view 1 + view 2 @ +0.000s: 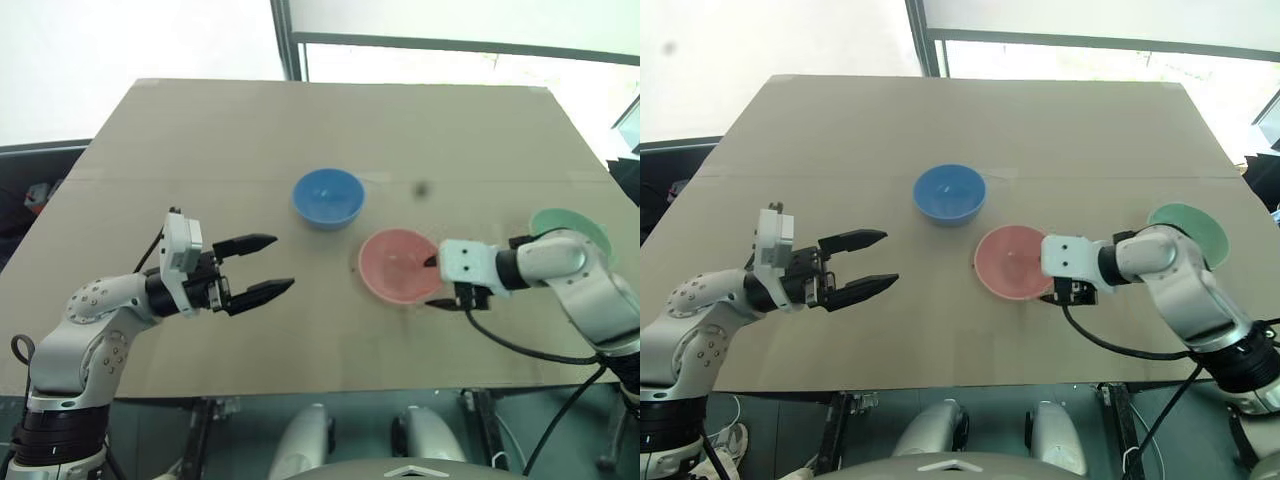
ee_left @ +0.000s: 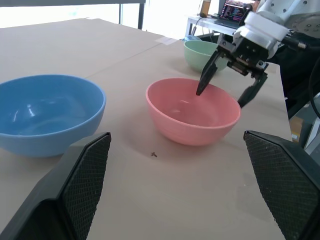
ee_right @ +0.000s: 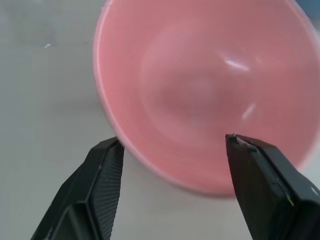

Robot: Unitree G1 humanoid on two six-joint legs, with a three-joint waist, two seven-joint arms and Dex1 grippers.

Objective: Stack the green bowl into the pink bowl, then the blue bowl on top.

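So here's what you've got: three bowls sitting on the tan surface point(image 1: 200, 130), none of them stacked yet. The pink bowl point(image 1: 398, 264) is pretty much dead centre of the head views, the blue bowl point(image 1: 328, 197) sits close by at about 10 o'clock from it, and the green bowl point(image 1: 575, 232) is off at roughly 3 o'clock from the pink one, mostly tucked behind your right arm near the surface's right edge. All three are upright and apart from each other, no touching. Your right hand point(image 1: 433, 281) is moving quickly right at the pink bowl's rim on the side facing the green bowl, with its fingers spread apart: one fingertip sits over the inside of the bowl, the other outside the wall, so the rim runs between them, and they don't look clamped on it. In the right wrist view you can see the pink wall passing between the two black fingers point(image 3: 97, 192) with a gap showing. Your left hand point(image 1: 266, 266) is way over at 9 o'clock from the pink bowl, well apart from everything, wide open and holding nothing, pointing across toward the bowls. There's also a tiny dark speck point(image 2: 154, 154) on the surface just beside the pink bowl.
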